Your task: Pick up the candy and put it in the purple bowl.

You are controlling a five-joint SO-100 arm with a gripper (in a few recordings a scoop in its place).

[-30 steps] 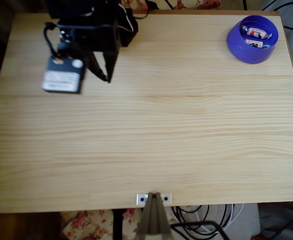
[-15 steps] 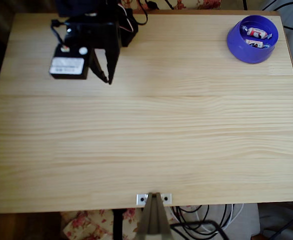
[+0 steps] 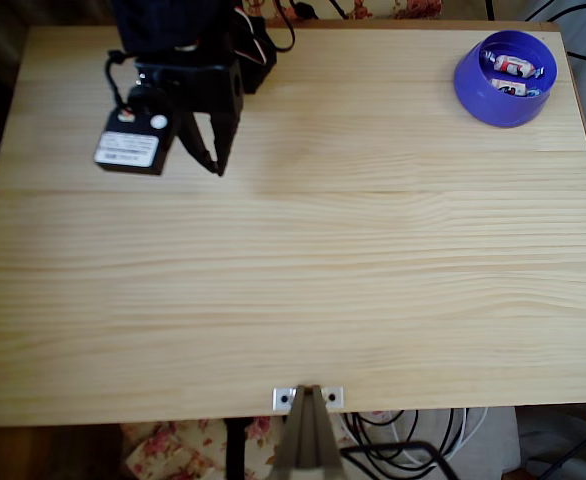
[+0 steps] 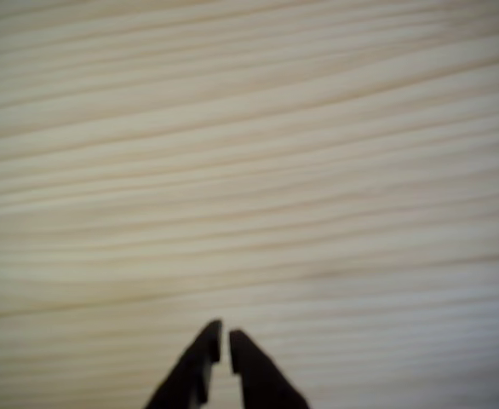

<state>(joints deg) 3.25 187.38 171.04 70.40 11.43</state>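
Observation:
The purple bowl sits at the table's far right corner in the overhead view, and wrapped candy in red and white lies inside it. My black gripper hangs over the far left part of the table, far from the bowl. Its two fingertips nearly touch and hold nothing. In the wrist view the gripper points at bare pale wood, tips close together.
The light wooden table stretches wide between the gripper and the bowl. A metal bracket is fixed at the near edge. Cables and flowered fabric lie beyond the near edge.
The arm has swung slightly to the right and settled; the white-labelled motor block shifted right. The fingers stay together and the bowl has not moved.

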